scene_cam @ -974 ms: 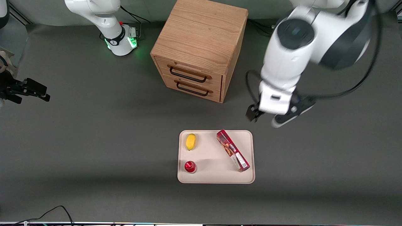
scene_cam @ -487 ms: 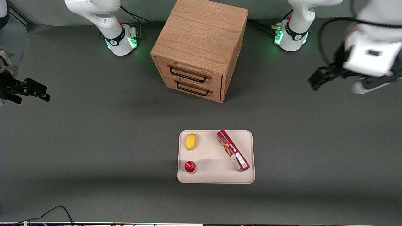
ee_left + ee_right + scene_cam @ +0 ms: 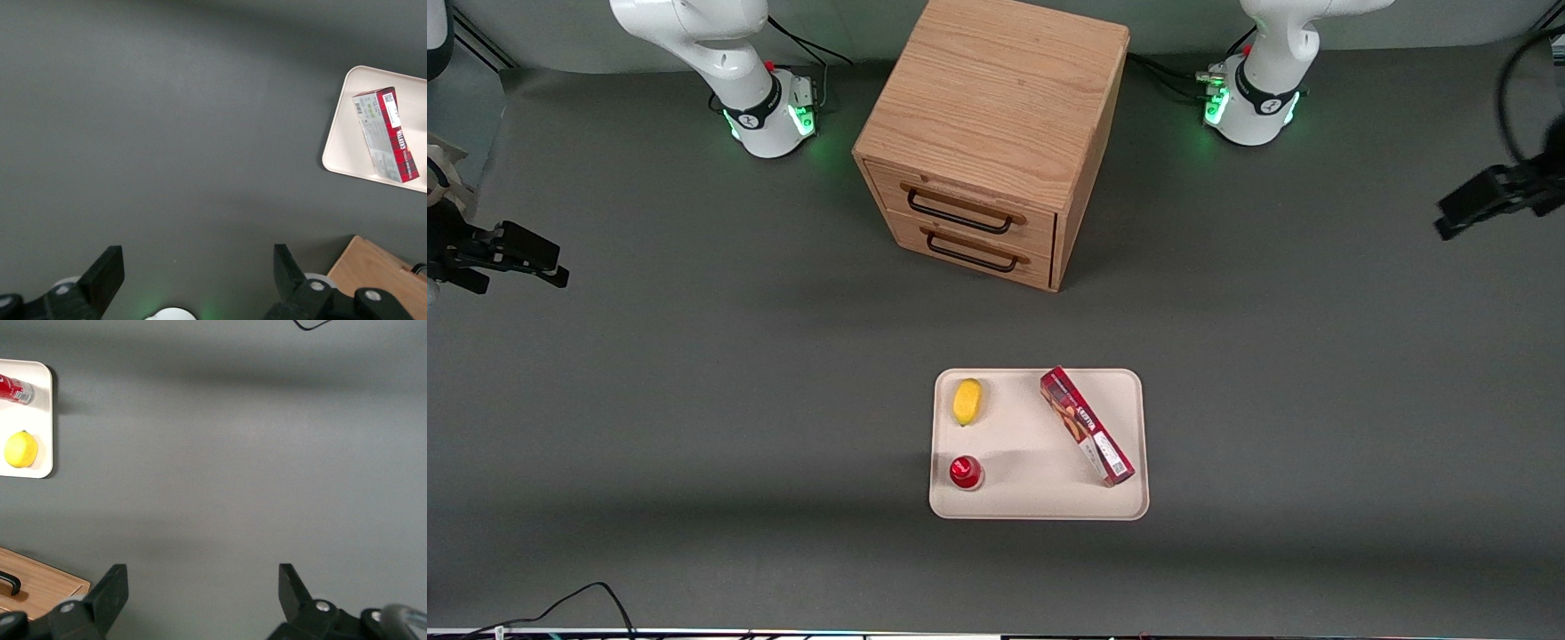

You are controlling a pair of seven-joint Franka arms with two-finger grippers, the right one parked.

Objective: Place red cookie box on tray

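long slim dark-red cookie box [image 3: 1087, 437]: lying on flat cream-beige tray [image 3: 1040, 507] | gripper [image 3: 199, 267]: fingers apart, empty, above grey tabletop [image 3: 694, 373], toward working arm's end

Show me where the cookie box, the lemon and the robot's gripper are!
red cookie box [image 3: 1087, 426], front view, middle of its top face.
lemon [image 3: 967, 401], front view, its middle.
gripper [image 3: 193, 277], left wrist view, midway between open fingertips.

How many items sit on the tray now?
3 on the tray: red cookie box, lemon, small red can. The hand hangs open, toward the working arm's end.
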